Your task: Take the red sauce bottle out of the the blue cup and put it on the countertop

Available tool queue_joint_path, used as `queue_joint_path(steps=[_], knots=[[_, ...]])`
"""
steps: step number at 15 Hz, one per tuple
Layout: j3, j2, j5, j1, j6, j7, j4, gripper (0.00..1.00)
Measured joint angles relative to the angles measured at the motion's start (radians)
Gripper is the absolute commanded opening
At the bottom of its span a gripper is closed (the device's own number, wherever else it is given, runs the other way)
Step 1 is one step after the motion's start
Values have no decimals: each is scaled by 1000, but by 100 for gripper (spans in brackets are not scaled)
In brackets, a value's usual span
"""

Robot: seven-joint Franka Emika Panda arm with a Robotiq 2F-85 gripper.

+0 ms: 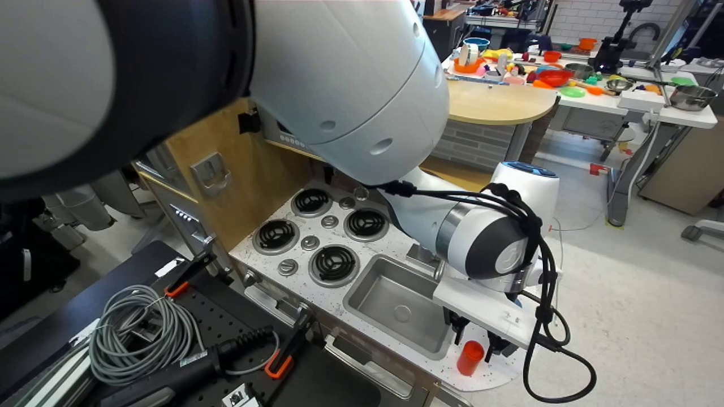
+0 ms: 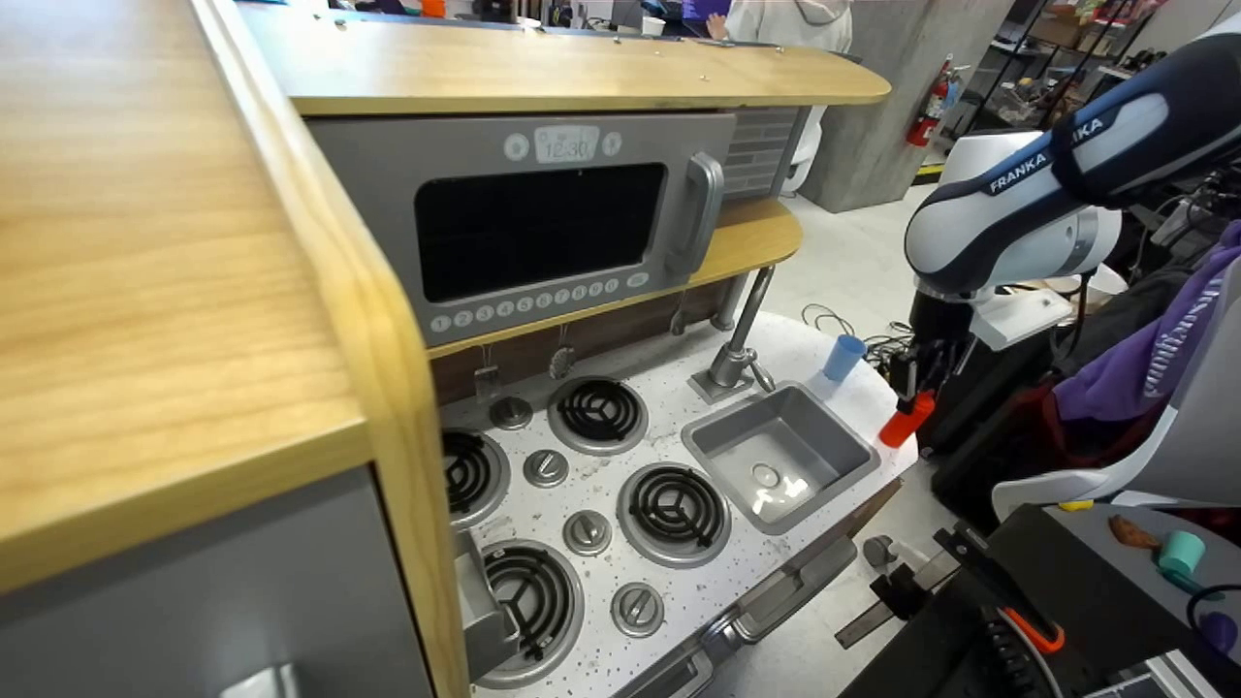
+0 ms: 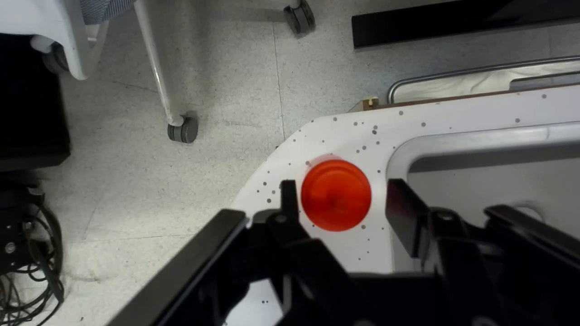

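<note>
Just beyond the end of the sink [image 1: 390, 294], a rectangular grey basin with rounded corners, your red sauce bottle [image 1: 470, 358] stands upright on the curved tip of the countertop [image 3: 349, 136], whose white surface is flecked with grey. The bottle is a slim cylinder of smooth red-orange plastic; the wrist view gives you its circular top, ringed by a rim. Your gripper [image 3: 344, 199] hangs at that same end of the sink, its blocky black fingers spread wide on either side of the bottle and clamped on nothing. The finger on the sink side leaves you a narrow gap; the one away from the sink is just beside the red wall, and you cannot tell whether it touches. Beside the same end of the sink, toward the faucet [image 2: 734, 364], the smooth round blue cup [image 2: 844, 358] stands apart from the bottle. Past the sink's opposite end you have black coiled burners [image 2: 676, 514].
</note>
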Motion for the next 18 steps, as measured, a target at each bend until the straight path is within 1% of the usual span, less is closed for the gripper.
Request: queue_joint_path(steps=[1,2,3,6,10,13,15,18], knots=[[0,-1,3,0,0,0,6,94],[1,-2,8,0,2,0,13,99],[1,-3,11,0,2,0,23,100],[0,-15,11,0,25,0,48,100],[-13,-50,11,-2,113,1,63,100],[-16,-82,12,-7,115,2,66,100],[-4,-110,17,-8,55,-24,65,100],[35,-173,34,-13,-141,-125,66,100]])
